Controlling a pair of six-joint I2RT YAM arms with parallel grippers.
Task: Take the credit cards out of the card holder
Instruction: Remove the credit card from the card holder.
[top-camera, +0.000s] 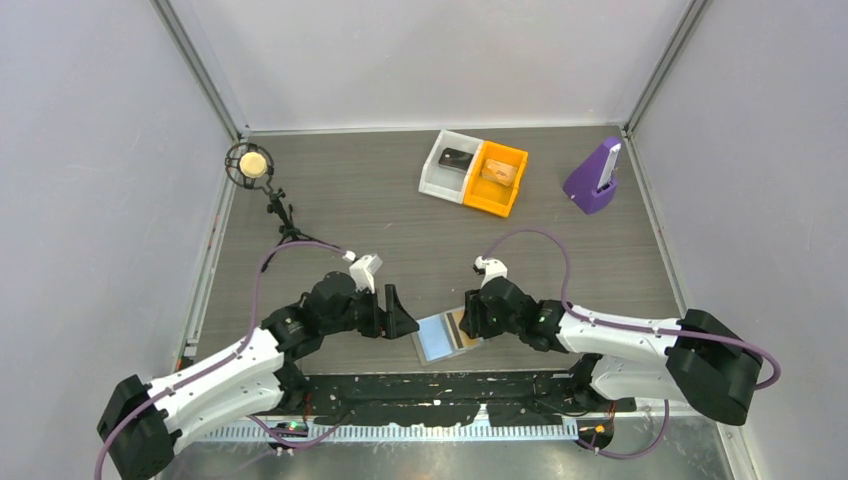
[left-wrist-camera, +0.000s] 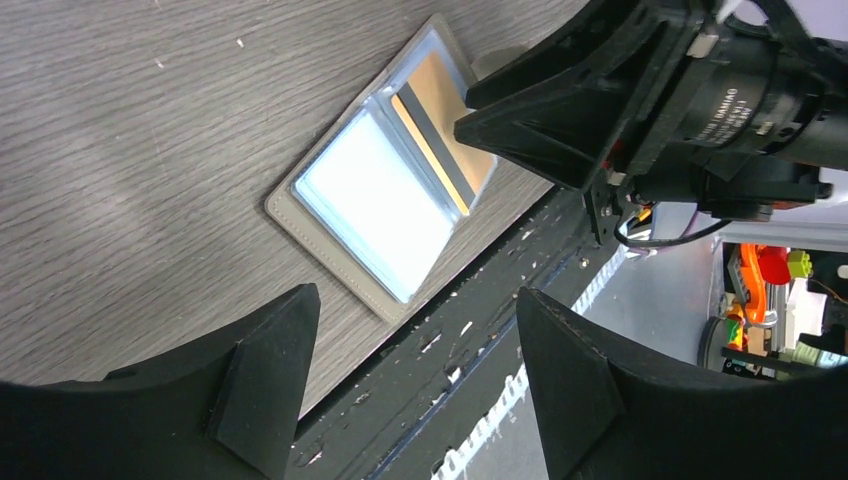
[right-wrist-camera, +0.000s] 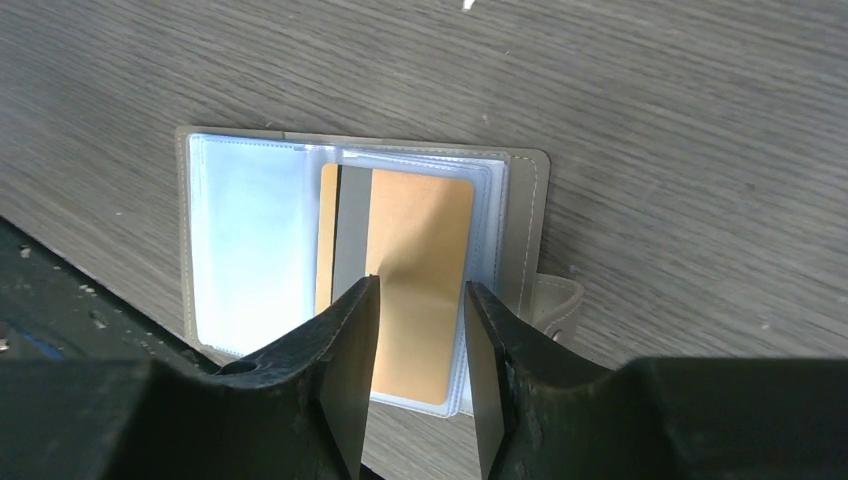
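Note:
The card holder (top-camera: 440, 338) lies open and flat by the table's front edge, grey-brown rim (right-wrist-camera: 527, 215) around clear, light blue sleeves. An orange credit card (right-wrist-camera: 420, 235) with a grey stripe sits in its right panel. My right gripper (right-wrist-camera: 421, 284) hangs over that card, its jaws open a card's half-width apart with nothing between them. In the top view it is the right gripper (top-camera: 468, 322) at the holder's right edge. My left gripper (left-wrist-camera: 415, 295) is open and empty just left of the card holder (left-wrist-camera: 375, 205), over the table's front edge; the top view shows the left gripper (top-camera: 398, 312) there.
At the back stand a white bin (top-camera: 448, 165) and an orange bin (top-camera: 497, 178), each with an item inside. A purple stand (top-camera: 593, 180) is at the back right, a round object on a small tripod (top-camera: 250, 163) at the back left. A black rail (top-camera: 430, 388) borders the front edge.

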